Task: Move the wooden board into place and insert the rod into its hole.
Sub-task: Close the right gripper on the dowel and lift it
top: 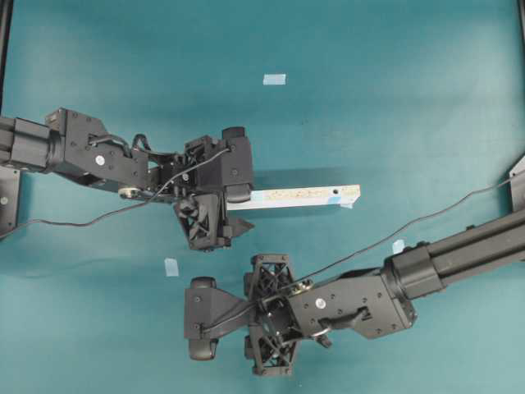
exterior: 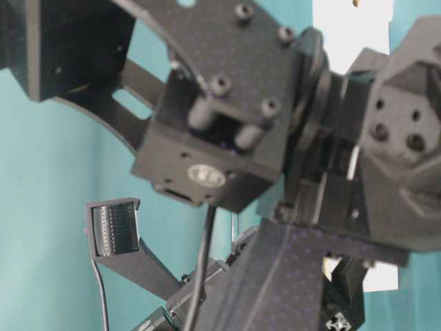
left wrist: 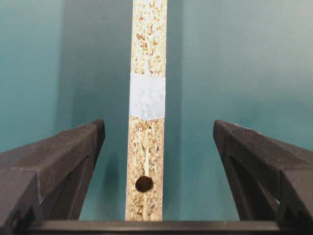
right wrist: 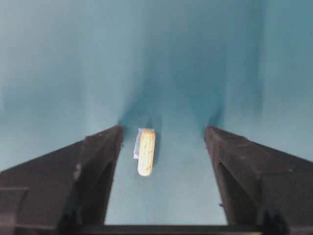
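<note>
The wooden board (top: 299, 197) lies across the middle of the teal table. A dark dot (top: 335, 195) shows near its right end. In the left wrist view the board (left wrist: 145, 147) shows its speckled edge up, with a pale-blue patch and a dark round hole (left wrist: 144, 184) near the gripper. My left gripper (left wrist: 157, 128) is open and straddles the board without touching it; in the overhead view it (top: 236, 205) is over the board's left end. My right gripper (right wrist: 162, 131) is open around the rod (right wrist: 146, 152), a cream peg lying on the table, untouched. The rod is hidden in the overhead view.
Pale-blue tape squares lie at the far middle (top: 274, 80), left of centre (top: 171, 267) and right (top: 398, 245). The right gripper (top: 201, 318) sits just below the left one, close together. The table-level view is filled by blurred arm parts and a ridged wrist camera (exterior: 114, 229).
</note>
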Controlling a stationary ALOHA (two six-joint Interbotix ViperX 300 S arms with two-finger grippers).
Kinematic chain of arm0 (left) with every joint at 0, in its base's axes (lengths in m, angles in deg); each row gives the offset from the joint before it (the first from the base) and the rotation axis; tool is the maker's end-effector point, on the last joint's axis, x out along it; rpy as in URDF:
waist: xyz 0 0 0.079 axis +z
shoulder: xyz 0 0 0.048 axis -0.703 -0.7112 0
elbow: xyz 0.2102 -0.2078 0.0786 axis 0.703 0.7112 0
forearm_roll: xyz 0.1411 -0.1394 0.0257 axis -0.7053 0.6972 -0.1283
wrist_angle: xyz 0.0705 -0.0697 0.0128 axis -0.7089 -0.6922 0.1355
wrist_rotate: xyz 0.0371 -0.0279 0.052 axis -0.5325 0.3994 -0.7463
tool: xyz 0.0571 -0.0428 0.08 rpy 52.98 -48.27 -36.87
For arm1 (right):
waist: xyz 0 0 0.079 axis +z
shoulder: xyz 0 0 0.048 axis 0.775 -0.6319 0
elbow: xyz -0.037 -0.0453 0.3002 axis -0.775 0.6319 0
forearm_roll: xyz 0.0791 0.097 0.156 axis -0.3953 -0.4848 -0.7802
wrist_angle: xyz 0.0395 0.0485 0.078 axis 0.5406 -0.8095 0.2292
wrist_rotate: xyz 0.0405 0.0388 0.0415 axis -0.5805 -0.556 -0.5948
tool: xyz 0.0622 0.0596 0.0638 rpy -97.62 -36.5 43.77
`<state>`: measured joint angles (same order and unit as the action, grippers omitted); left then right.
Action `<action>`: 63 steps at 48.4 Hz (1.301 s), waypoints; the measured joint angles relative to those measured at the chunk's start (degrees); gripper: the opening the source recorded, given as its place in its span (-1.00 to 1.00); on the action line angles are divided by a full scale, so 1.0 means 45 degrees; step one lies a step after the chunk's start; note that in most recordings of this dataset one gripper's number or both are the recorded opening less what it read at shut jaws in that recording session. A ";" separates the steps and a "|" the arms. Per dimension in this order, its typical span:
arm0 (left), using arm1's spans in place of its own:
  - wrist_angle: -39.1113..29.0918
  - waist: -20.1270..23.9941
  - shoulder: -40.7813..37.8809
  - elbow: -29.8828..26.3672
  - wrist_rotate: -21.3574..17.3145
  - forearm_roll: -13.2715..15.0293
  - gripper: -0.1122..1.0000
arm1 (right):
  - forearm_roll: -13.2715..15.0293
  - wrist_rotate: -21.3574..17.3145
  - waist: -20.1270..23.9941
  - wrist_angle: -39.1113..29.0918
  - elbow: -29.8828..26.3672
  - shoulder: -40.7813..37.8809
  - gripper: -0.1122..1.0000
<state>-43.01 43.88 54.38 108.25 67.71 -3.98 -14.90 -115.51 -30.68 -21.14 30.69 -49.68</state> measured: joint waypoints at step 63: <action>0.0000 0.0000 -0.0020 0.0000 0.0000 0.0000 0.83 | 0.0000 -0.0781 0.0117 -0.0098 -0.0059 -0.0078 -0.59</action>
<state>-43.01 43.88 54.29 108.25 67.71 -3.98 -14.90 -119.03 -30.15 -21.58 30.43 -50.03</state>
